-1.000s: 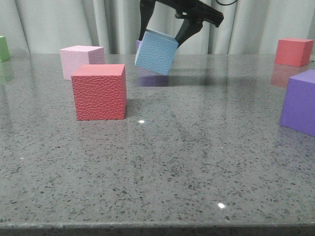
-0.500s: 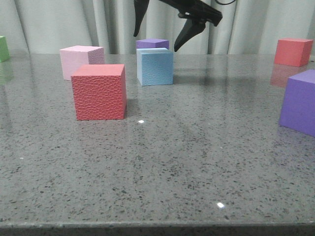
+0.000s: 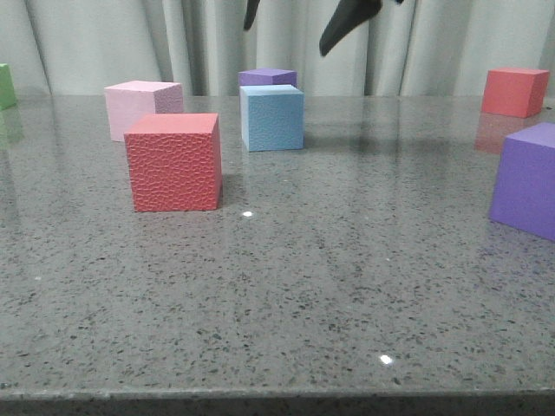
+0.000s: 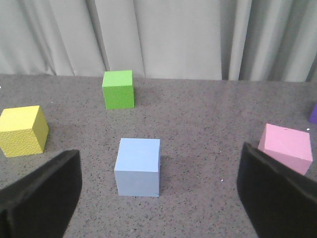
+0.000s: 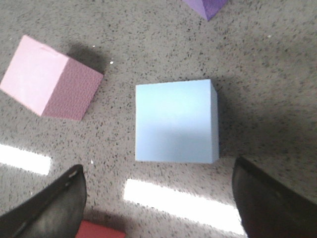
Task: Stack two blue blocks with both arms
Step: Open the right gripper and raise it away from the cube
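Observation:
One blue block point(image 3: 271, 118) stands flat on the table, in front of a purple cube point(image 3: 269, 77). My right gripper point(image 3: 299, 22) hangs open and empty just above it, at the top edge of the front view. In the right wrist view the same blue block point(image 5: 176, 121) lies ahead of the open gripper point(image 5: 158, 206), not between the fingers point(image 5: 277, 198). The left wrist view shows another blue block point(image 4: 138, 166) on the table, ahead of my open, empty left gripper point(image 4: 158, 208). That block and the left gripper do not show in the front view.
A red cube point(image 3: 173, 162) and a pink cube point(image 3: 143, 106) stand left of the blue block. A purple cube point(image 3: 526, 178) and a red cube point(image 3: 517, 91) are at the right, a green cube point(image 3: 7, 84) far left. A green cube point(image 4: 118, 89), a yellow cube point(image 4: 22, 130) and a pink cube point(image 4: 288, 147) surround the left blue block.
The right gripper held the blue block tilted above the table, let it go so it stands flat, and has risen open towards the top of the front view.

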You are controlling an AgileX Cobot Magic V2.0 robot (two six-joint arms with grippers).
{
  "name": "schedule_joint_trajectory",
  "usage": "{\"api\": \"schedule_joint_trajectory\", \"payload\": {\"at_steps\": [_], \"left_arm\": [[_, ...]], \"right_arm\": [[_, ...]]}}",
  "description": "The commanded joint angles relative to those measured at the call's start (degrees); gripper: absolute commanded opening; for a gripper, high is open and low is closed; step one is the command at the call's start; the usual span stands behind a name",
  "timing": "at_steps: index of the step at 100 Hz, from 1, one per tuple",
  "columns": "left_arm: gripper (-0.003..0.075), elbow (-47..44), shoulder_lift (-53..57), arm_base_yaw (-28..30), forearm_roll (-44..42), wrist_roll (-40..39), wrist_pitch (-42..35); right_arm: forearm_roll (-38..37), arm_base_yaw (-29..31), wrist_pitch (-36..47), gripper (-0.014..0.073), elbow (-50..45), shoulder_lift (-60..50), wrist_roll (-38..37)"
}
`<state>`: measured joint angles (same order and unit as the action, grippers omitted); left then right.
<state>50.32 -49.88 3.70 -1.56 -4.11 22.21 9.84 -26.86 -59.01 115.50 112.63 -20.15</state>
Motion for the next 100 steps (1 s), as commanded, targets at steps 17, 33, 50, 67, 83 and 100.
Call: {"api": "schedule_joint_trajectory", "payload": {"at_steps": [17, 33, 50, 67, 83, 100], "left_arm": [[0.0619, 13.74, -11.66, 3.25, -0.28, -0.27, 7.25], [0.0619, 22.23, -20.99, 3.78, -0.28, 0.77, 15.70], [0.0619, 29.31, -30.34, 3.78, 2.17, 3.33, 20.92], [0.0619, 33.72, -35.93, 3.78, 2.39, 4.11, 21.53], [0.0619, 37.22, -40.73, 3.78, 2.39, 5.52, 22.97], [0.0619, 40.06, -45.76, 3.78, 2.39, 5.60, 25.75]], "right_arm": [[-3.36, 0.14, 2.27, 0.0600, -3.30, -12.58, 2.51], [-3.36, 0.14, 8.99, 0.0600, -15.43, -21.49, 3.20], [-3.38, 0.14, 17.66, 0.0600, -29.59, -31.81, 4.60], [-3.92, 0.14, 21.07, 0.0600, -38.91, -41.04, 6.15], [-6.44, 0.14, 21.00, 0.0600, -43.08, -46.46, 7.08], [-6.49, 0.14, 21.32, 0.0600, -43.96, -49.65, 7.08]]}}
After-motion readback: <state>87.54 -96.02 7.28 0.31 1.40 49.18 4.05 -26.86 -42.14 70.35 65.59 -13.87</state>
